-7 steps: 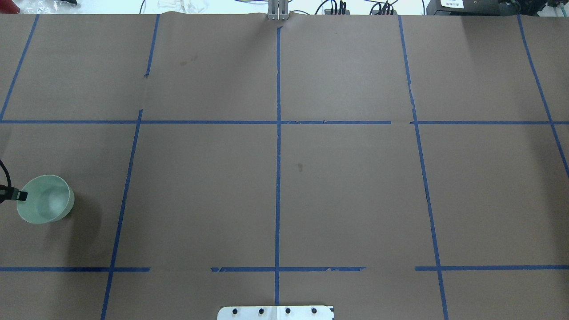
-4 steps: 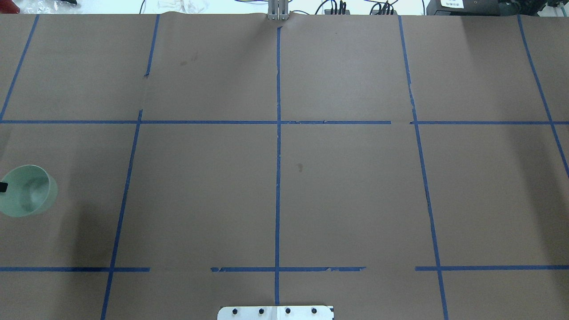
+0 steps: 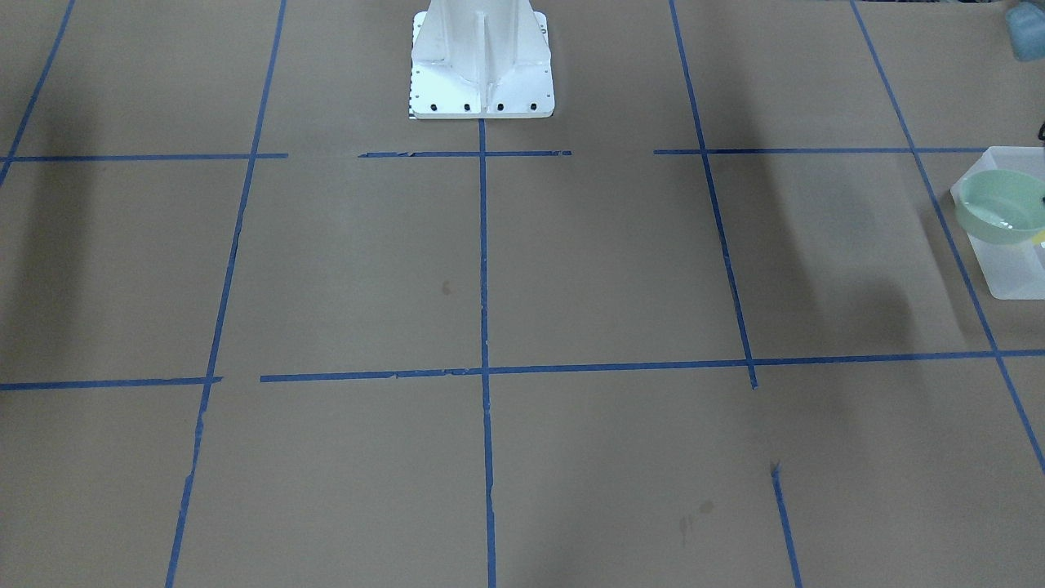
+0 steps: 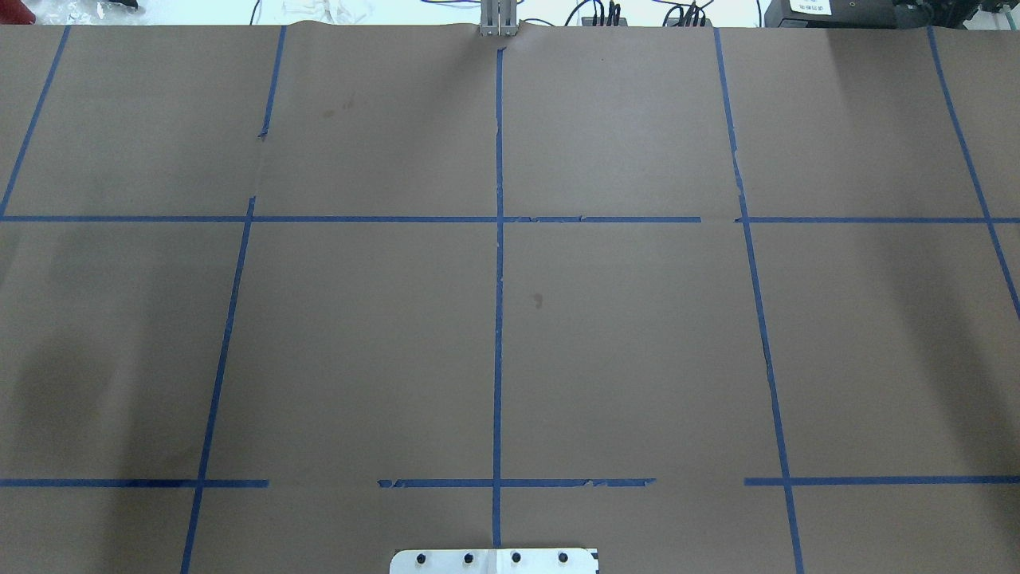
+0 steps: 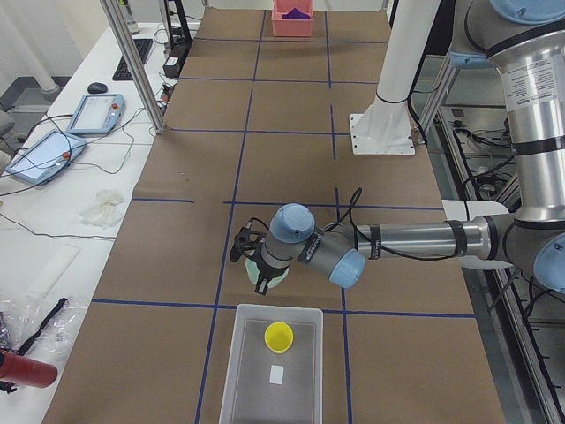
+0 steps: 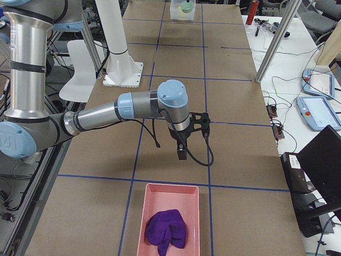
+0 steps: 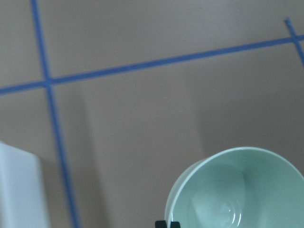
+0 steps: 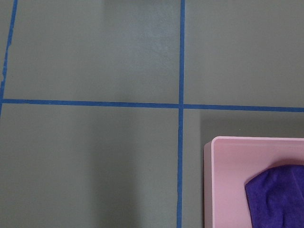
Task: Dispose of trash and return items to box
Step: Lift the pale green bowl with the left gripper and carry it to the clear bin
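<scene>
In the exterior left view my left gripper [image 5: 263, 279] is shut on the rim of the pale green bowl [image 5: 270, 274] and holds it just short of the end wall of the frosted-white box [image 5: 240, 367]. The yellow cup [image 5: 279, 336] stands inside the box. The left wrist view shows the bowl [image 7: 237, 190] with my gripper [image 7: 167, 224] at its rim and a corner of the box [image 7: 19, 190] at the left. The front-facing view has the bowl [image 3: 1000, 208] over the box [image 3: 1012, 282] at the right edge. My right gripper [image 6: 182, 153] hangs over bare table; I cannot tell whether it is open or closed.
A pink tray [image 6: 154, 234] holding a purple cloth [image 6: 168, 229] sits at the table's right end, below my right gripper; it also shows in the right wrist view [image 8: 223, 190]. A white post stands at the middle of the table's long edge. Blue tape lines grid the brown paper.
The bowl and my left gripper moved left across the overhead view and have now left it past its left edge.
</scene>
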